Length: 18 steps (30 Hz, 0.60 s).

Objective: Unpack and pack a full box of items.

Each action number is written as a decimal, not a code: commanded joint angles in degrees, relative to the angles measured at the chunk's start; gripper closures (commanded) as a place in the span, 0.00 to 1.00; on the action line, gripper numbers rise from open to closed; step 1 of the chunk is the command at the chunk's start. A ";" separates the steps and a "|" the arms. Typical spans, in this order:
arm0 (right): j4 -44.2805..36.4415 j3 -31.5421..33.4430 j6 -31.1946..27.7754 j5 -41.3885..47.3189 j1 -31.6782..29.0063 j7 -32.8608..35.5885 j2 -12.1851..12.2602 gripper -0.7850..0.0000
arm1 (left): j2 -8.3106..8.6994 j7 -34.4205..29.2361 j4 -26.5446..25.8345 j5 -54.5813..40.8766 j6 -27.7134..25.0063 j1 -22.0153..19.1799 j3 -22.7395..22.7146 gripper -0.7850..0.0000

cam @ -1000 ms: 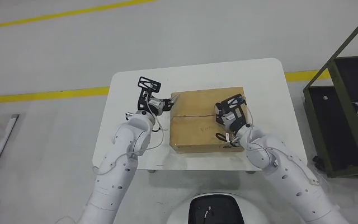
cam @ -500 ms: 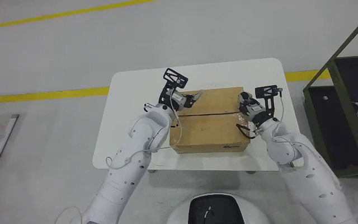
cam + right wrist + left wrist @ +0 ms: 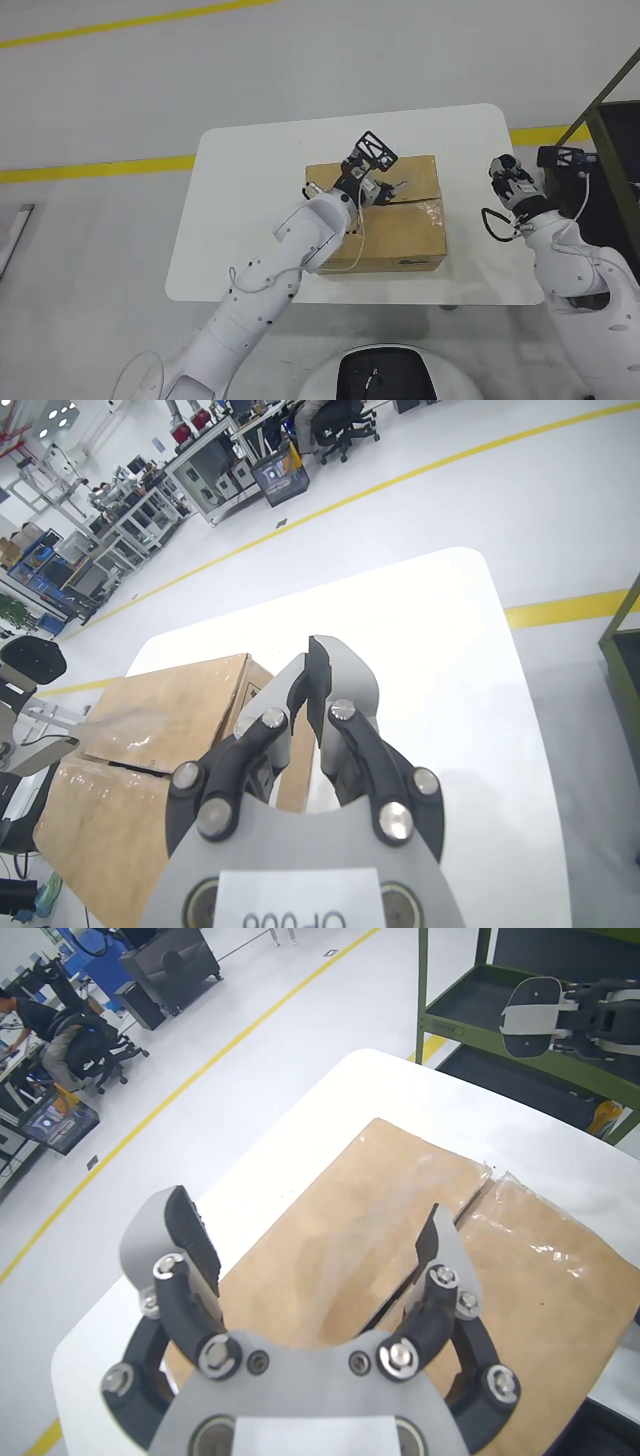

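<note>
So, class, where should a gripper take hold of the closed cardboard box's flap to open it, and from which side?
Likely the edge of a flap at the centre seam, from above: both flaps lie flat, and a narrow gap shows there.

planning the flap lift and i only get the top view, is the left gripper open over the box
observer: yes, the left gripper is open and empty over the box.
operator: and the right one
observer: the right gripper is shut on nothing, over bare table past the box's end.
operator: is it opened at all
observer: no, both flaps lie flat; the seam between them shows a thin dark gap.
</note>
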 commanded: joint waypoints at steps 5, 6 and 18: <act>-0.70 1.73 -1.00 2.99 -1.64 -0.23 0.10 0.83 | -1.67 -0.24 1.46 -0.07 -0.53 -1.36 2.23 0.00; -0.87 1.92 -1.46 3.75 -1.72 -0.14 0.11 0.78 | -1.81 -0.32 1.38 -0.05 -0.46 -1.37 2.18 0.00; -4.12 1.32 -13.40 3.67 -0.49 6.24 1.00 0.34 | 0.69 -6.74 -9.49 0.06 -0.25 5.13 -10.55 0.00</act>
